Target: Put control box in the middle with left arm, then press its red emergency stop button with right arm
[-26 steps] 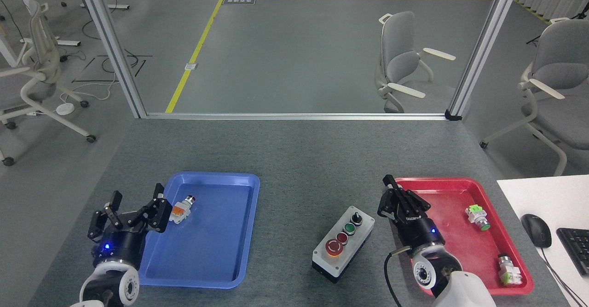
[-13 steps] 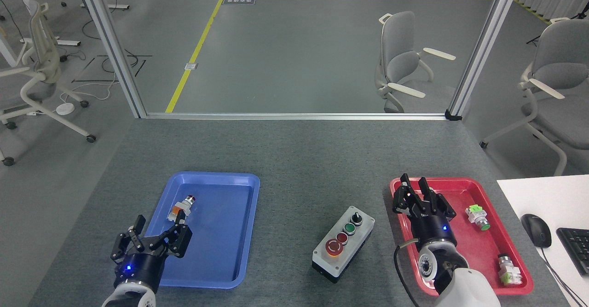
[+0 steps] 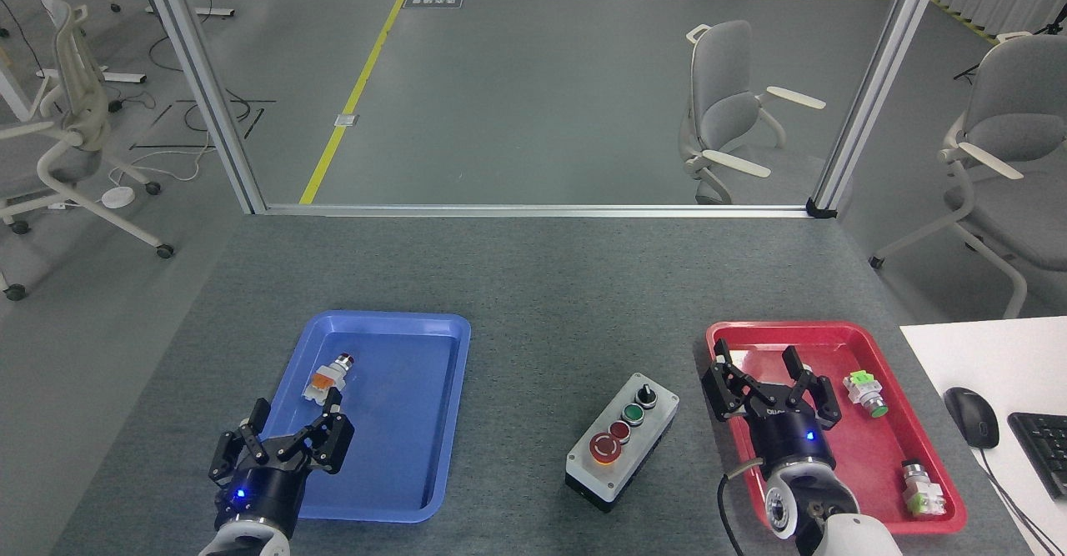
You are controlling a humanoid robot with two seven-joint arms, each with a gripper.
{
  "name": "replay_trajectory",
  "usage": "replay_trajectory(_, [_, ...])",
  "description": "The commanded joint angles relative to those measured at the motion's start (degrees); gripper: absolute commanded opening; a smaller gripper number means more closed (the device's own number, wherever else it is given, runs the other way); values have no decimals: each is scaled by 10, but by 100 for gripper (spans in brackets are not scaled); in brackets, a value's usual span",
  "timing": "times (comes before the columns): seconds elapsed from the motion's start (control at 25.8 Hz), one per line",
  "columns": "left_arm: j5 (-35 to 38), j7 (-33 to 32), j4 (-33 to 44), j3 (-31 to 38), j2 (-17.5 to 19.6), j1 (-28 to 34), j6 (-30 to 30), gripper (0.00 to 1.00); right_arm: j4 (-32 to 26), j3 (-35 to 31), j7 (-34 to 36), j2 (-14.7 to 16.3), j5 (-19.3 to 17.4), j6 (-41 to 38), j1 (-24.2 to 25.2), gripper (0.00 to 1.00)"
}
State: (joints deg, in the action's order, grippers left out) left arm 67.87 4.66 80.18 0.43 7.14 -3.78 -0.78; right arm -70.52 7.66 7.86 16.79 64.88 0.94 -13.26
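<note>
The control box [image 3: 623, 440] lies on the grey table between the two trays, tilted, with its black knob farthest from me and its red emergency stop button [image 3: 605, 448] nearest. My left gripper [image 3: 282, 443] hovers open over the near left corner of the blue tray [image 3: 417, 423], holding nothing. Over the near left part of the red tray [image 3: 842, 456], to the right of the box, my right gripper [image 3: 768, 386] spreads its fingers open and empty. Neither gripper touches the box.
A loose orange-bodied push-button [image 3: 327, 377] lies in the blue tray. Two green-bodied ones [image 3: 863, 393] [image 3: 921, 489] lie in the red tray. A white desk with a mouse [image 3: 971, 415] and keyboard [image 3: 1042, 448] adjoins on the right. An aluminium frame [image 3: 533, 209] borders the table's far edge.
The left gripper has drawn back toward me and shifted right over the blue tray's near corner. The right gripper moved right and back over the red tray and its fingers spread open.
</note>
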Motion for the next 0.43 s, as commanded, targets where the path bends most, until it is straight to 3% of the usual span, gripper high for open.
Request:
replay_trajectory(0.0, [0, 0, 0, 0, 0, 0, 0, 99, -18, 2, 1, -5, 27, -3, 29, 99])
replay_trajectory(0.39, [0, 1, 0, -1, 0, 0, 0, 99, -19, -3, 1, -7, 31, 1, 31, 99])
